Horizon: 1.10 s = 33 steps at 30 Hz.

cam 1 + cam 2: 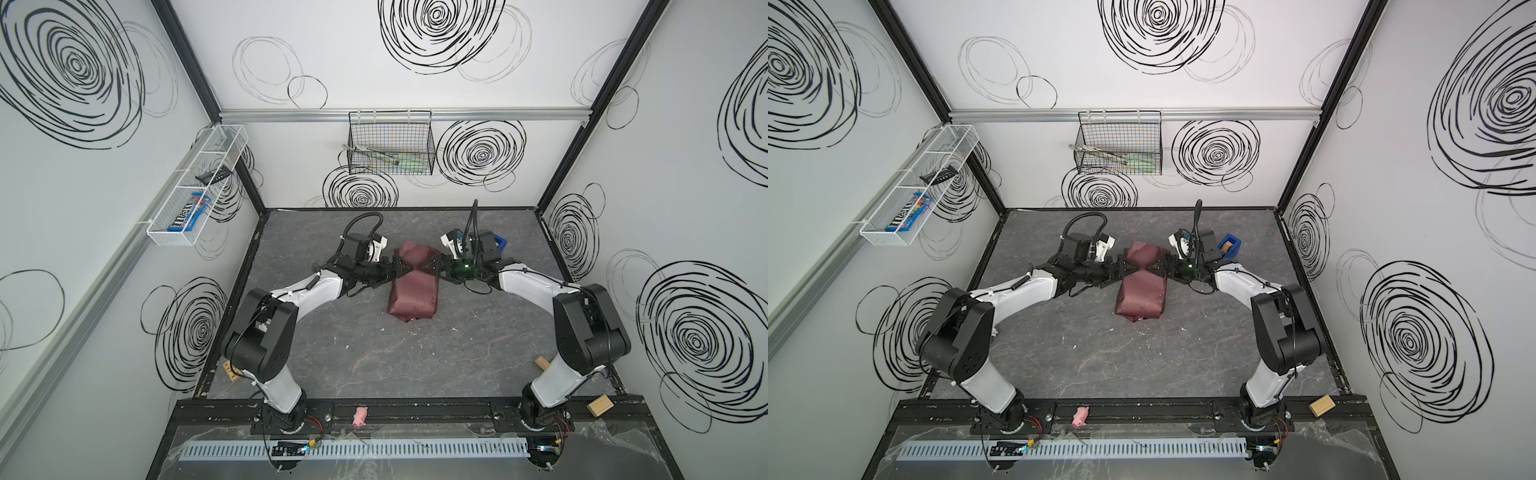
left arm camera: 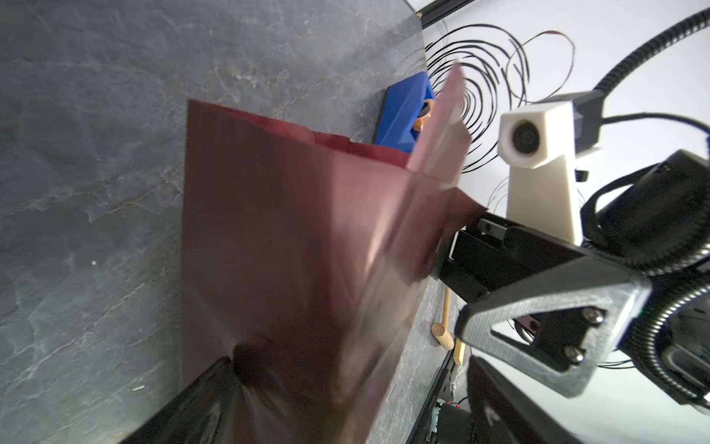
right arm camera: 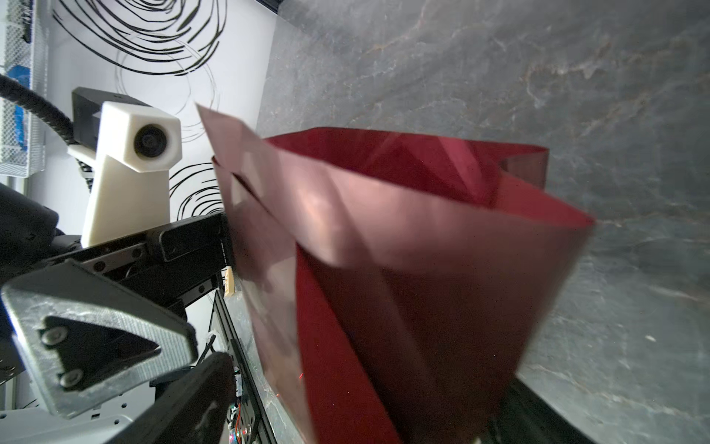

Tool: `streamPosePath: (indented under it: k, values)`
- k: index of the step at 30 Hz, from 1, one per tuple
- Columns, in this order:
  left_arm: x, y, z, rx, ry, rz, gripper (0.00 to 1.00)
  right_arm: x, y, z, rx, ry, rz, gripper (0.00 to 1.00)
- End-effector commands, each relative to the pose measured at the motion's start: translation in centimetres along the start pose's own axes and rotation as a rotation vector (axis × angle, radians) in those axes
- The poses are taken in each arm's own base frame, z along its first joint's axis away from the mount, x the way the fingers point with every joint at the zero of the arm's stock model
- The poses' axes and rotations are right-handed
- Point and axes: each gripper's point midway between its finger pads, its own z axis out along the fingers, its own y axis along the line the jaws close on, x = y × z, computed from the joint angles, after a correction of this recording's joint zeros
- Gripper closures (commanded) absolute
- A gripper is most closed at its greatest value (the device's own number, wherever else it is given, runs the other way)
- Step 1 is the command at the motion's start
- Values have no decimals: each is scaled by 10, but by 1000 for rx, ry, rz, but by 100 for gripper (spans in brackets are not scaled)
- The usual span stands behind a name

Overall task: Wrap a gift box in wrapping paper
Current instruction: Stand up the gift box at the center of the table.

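Hiding the gift box is the wrapping paper [image 1: 413,291].

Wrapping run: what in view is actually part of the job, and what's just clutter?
Job:
wrapping paper, folded into a bundle
gift box: not visible, presumably inside the paper
blue tape dispenser, probably for sealing

Lying about:
pink toy pig
wooden block
wooden mallet
black wire basket
white mesh basket

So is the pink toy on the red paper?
No, the small pink toy lies on the black front rail, away from the creased red paper.
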Motion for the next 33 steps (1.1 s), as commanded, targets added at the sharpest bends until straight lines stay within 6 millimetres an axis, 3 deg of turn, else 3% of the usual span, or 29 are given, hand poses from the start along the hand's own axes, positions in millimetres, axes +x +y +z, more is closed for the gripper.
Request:
streamPosePath:
  k: [1,11,16,33]
  values:
    - [3,-26,-7,102,-17,62,4,4,40,-6,-105,-14,-72,3]
    - [16,-28,-17,147,-42,78,4,17,57,-16,-147,-56,-129,3]
    - [22,-39,-19,183,-50,105,4,24,70,-24,-186,-115,-188,3]
    - [-1,-66,-34,185,-93,186,4,11,76,-20,-197,-92,-213,3]
